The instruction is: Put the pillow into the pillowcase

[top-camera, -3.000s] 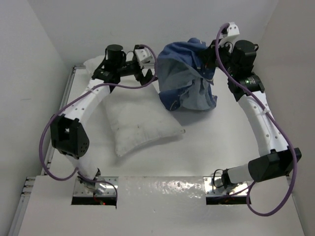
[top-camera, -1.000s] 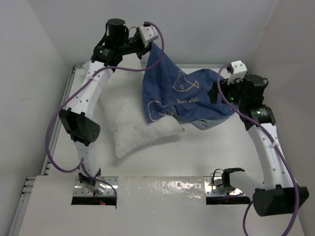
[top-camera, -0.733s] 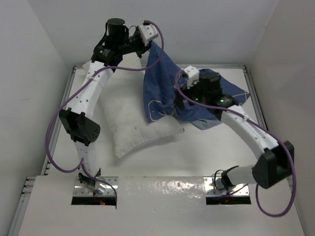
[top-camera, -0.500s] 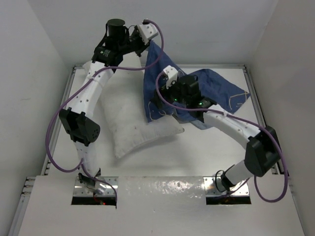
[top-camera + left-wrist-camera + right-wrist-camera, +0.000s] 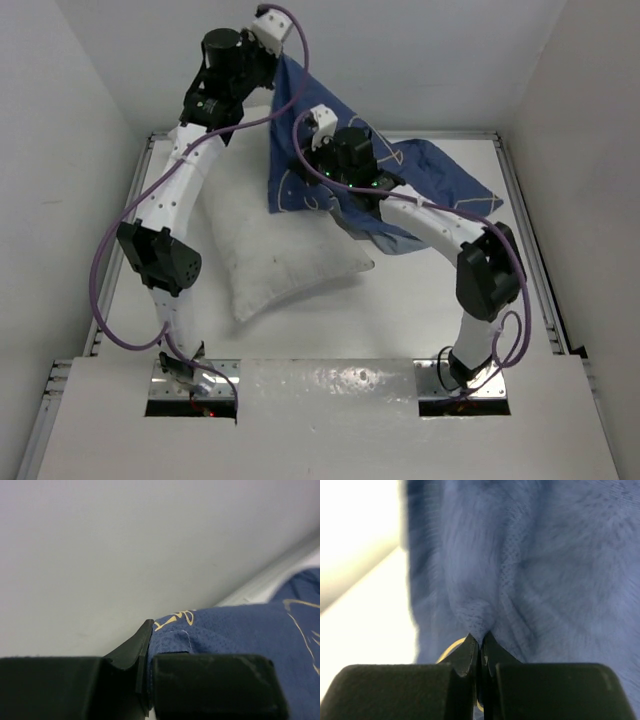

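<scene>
Left gripper [image 5: 145, 647] pinched tight on the pillowcase [image 5: 430, 178] corner at upper centre, right gripper [image 5: 481, 650] clamped mid-cloth, guessing they're spreading it for the pillow [image 5: 280, 255].

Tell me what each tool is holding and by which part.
Both are shut on the pillowcase: the left tool pinches its raised top corner, the right tool a bunched fold lower down. The pillow is not held.

A robotics lab test cell: a white table [image 5: 430, 310] boxed in by plain white panels [image 5: 60, 120] on its left, right and far sides, an aluminium rail [image 5: 133, 205] along its left edge, and two white arms [image 5: 170, 195] with purple cables [image 5: 98, 270] bolted to metal plates [image 5: 215, 382] at its near edge
</scene>
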